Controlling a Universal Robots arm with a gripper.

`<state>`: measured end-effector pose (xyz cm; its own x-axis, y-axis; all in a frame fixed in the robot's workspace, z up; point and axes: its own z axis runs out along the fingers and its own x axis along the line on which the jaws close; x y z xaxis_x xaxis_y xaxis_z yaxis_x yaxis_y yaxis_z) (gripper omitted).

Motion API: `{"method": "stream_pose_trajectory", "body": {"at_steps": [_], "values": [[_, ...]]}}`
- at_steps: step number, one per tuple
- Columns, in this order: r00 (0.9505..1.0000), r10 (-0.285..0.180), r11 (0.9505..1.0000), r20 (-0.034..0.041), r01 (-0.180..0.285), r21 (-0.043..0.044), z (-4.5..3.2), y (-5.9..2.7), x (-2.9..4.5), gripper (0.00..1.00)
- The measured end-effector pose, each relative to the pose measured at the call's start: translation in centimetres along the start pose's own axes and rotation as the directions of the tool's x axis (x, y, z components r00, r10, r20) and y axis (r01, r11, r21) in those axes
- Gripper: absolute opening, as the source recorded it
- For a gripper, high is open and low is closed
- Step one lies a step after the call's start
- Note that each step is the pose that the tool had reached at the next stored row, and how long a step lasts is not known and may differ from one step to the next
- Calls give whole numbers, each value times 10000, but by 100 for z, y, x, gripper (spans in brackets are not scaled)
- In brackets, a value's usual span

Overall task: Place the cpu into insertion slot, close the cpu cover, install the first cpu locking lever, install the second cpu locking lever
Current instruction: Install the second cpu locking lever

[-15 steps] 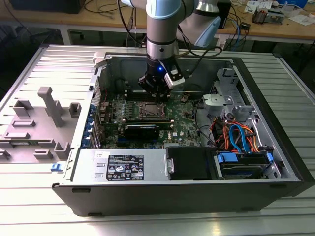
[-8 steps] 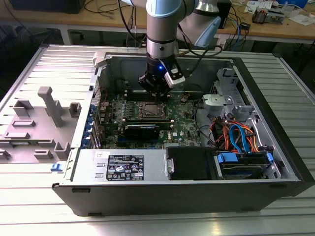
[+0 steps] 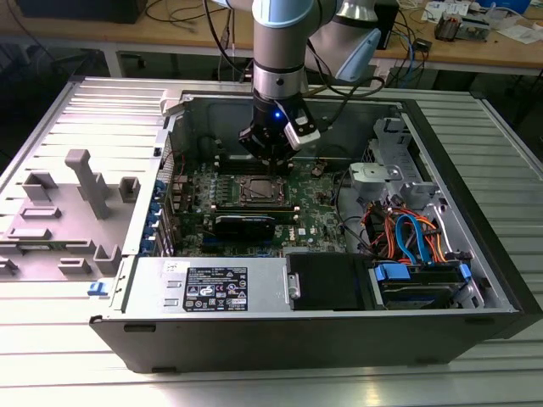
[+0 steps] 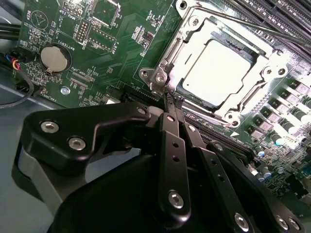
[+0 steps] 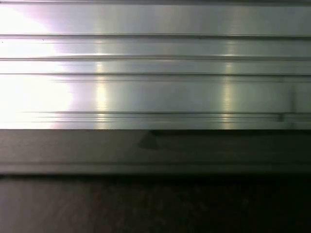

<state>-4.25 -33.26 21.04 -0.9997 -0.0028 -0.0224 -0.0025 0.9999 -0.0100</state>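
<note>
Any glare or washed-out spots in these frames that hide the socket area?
In the second wrist view, glare bleaches the cpu top to near white, and the cpu cover frame around it also shines; the gripper sits dark in the foreground. In the first wrist view, ribbed metal blows out at one side. The exterior view is evenly lit.

Exterior view: you get even, bright room light, mild softness overall; ribbed silver aluminium table top (image 3: pixel 68 110) shines pale at upper left, open black computer case (image 3: pixel 475 254) interior sits darker.

Second wrist view: you see strong glare on square silver metal chip (image 4: pixel 221 73) at upper right, surface washed near white; black metal gripper (image 4: pixel 171 103) linkage in lower frame dark, close, slightly soft.

First wrist view: you face streaky glare on ribbed metal across upper half, brightest at left edge; lower half dim, blurred.
</note>
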Motion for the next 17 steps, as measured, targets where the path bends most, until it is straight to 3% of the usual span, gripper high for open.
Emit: {"method": "stream_pose_trajectory", "body": {"at_steps": [11,13,17], "values": [[10000,-2,10000,-1,2,1,0,-15,0,11],[10000,1,10000,-1,-1,0,2,-152,0,11],[10000,0,10000,0,0,0,0,-153,1,11]]}}
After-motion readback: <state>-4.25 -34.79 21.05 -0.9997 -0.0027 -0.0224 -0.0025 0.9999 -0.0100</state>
